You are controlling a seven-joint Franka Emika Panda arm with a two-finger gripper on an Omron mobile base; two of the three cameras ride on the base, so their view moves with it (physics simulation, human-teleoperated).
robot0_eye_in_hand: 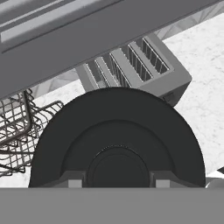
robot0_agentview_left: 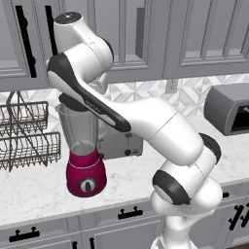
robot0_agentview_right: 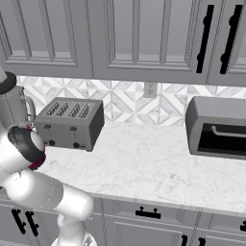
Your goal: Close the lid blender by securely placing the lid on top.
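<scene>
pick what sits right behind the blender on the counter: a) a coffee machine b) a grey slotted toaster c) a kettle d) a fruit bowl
b: in the left base view the grey toaster stands just behind the blender, and its slots show beyond the black lid in the hand view.

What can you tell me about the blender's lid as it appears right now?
The lid is a flat, round, matt black disc with a raised round knob at its centre. It is held tilted at the top of the blender jar, just above the rim. The hand is right at the knob, one finger on each side.
</scene>
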